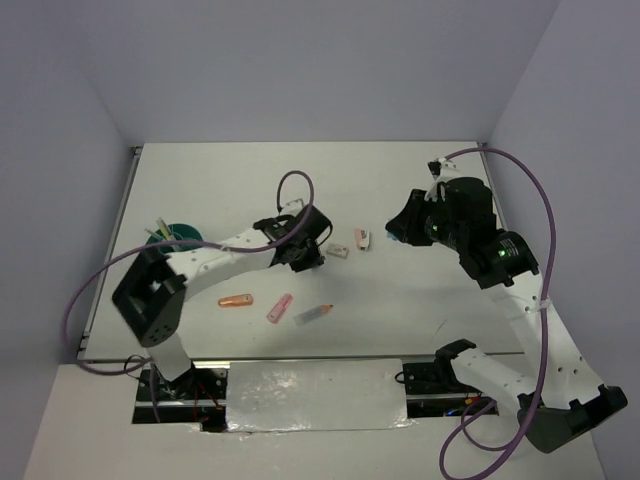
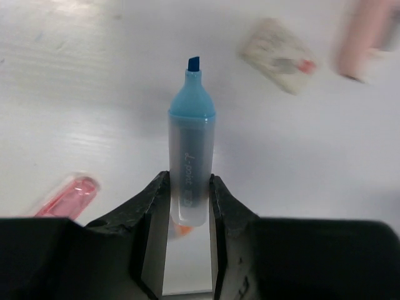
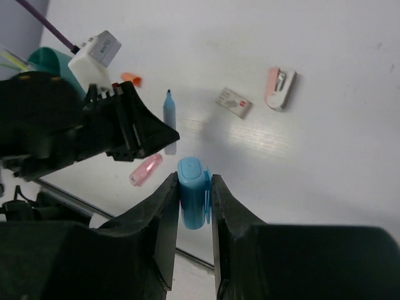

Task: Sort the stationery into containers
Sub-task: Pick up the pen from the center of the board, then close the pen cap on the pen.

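Blue uncapped marker (image 2: 192,125), barrel print partly readable, clamped in left tool (image 2: 189,181); right tool (image 3: 194,182) pinches blue cap (image 3: 193,212).

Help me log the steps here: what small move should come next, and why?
Probably swing the right gripper, shut on the blue cap, toward the left gripper and line the cap up with the bare-tipped marker. The marker is held uncapped and the grippers are apart, so capping seems due before it goes in the teal bowl.
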